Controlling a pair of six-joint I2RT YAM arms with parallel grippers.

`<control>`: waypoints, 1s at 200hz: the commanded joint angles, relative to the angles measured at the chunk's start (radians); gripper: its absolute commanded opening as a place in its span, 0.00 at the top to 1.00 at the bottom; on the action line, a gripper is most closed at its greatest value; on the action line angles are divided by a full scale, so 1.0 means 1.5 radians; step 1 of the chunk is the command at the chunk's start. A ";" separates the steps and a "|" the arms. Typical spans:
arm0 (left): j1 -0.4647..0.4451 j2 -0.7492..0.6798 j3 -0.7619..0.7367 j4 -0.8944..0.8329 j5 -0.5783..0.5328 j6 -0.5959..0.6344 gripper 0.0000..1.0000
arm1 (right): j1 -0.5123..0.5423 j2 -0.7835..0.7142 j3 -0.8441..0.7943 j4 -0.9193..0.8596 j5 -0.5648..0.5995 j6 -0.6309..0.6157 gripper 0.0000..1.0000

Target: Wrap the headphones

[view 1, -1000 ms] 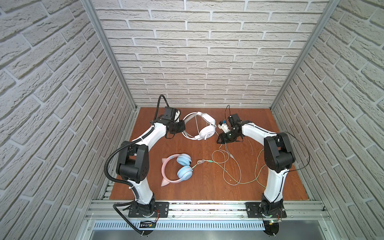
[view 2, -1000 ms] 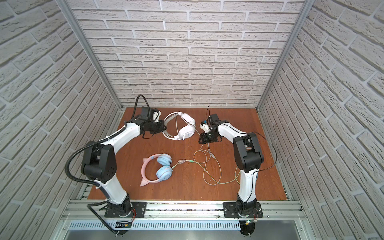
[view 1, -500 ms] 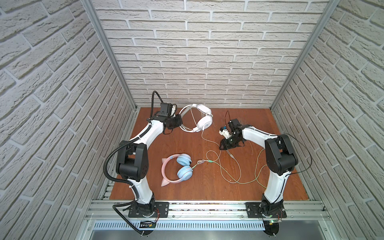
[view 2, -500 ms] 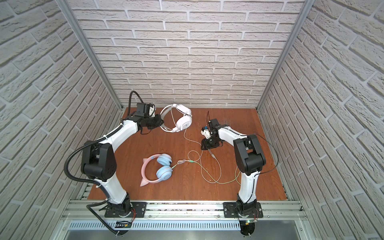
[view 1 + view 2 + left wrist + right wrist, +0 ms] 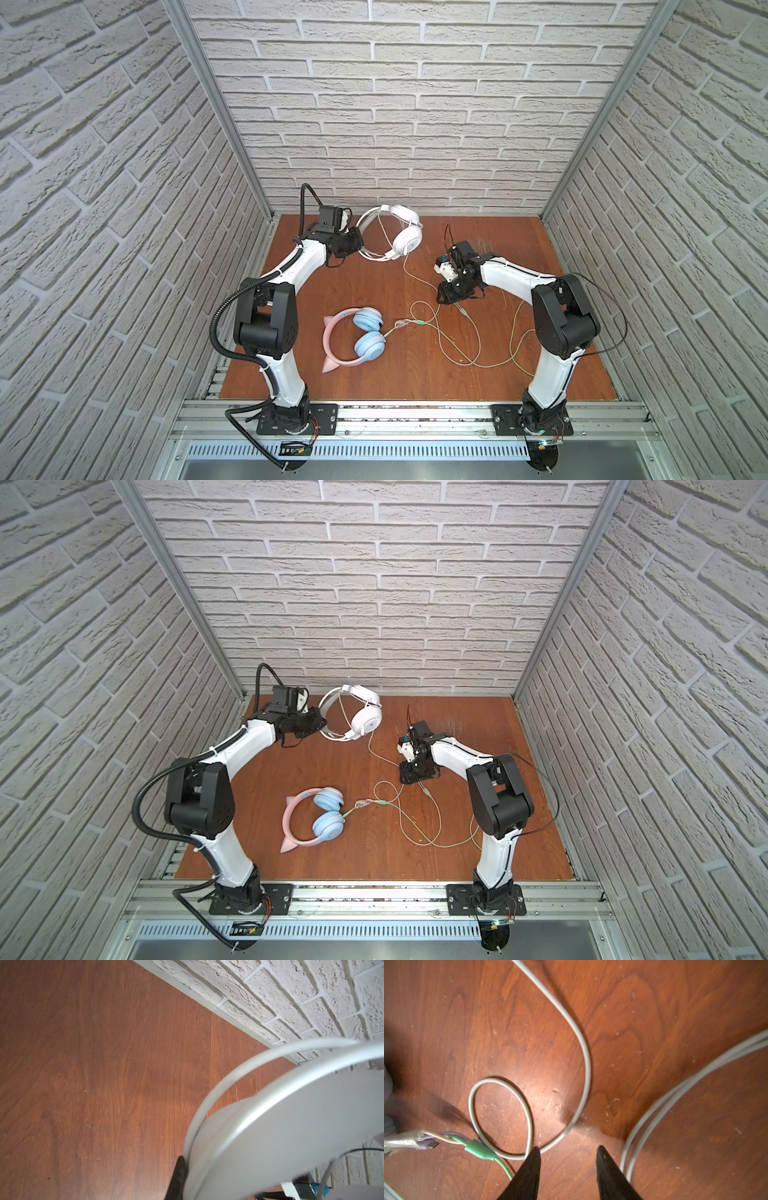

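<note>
Since a second ago the left gripper [image 5: 352,246] has carried the white headphones [image 5: 406,239] up and toward the back-left corner of the bench [image 5: 415,386]. The right gripper [image 5: 568,1150] has dropped low over the cable loops right of the middle. The left jaws are pressed together on the headband, holding the pair seemingly clear of the wood near the back edge. The right jaws stand spread with nothing between them, and the pale cable [image 5: 589,1068] curls past just outside one fingertip. The pink cat-ear headphones [image 5: 353,337] lie flat toward the front-left, their greenish cable [image 5: 479,1150] crossing the pale one. Closing now would likely miss the pale cable, or catch the green strand too, and winding would then drag the pink pair. A hard pull could also tug the headband out of the left pinch.
</note>
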 commanded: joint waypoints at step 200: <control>0.055 -0.041 -0.024 0.023 0.041 0.007 1.00 | -0.091 0.042 0.025 -0.052 0.304 -0.046 0.89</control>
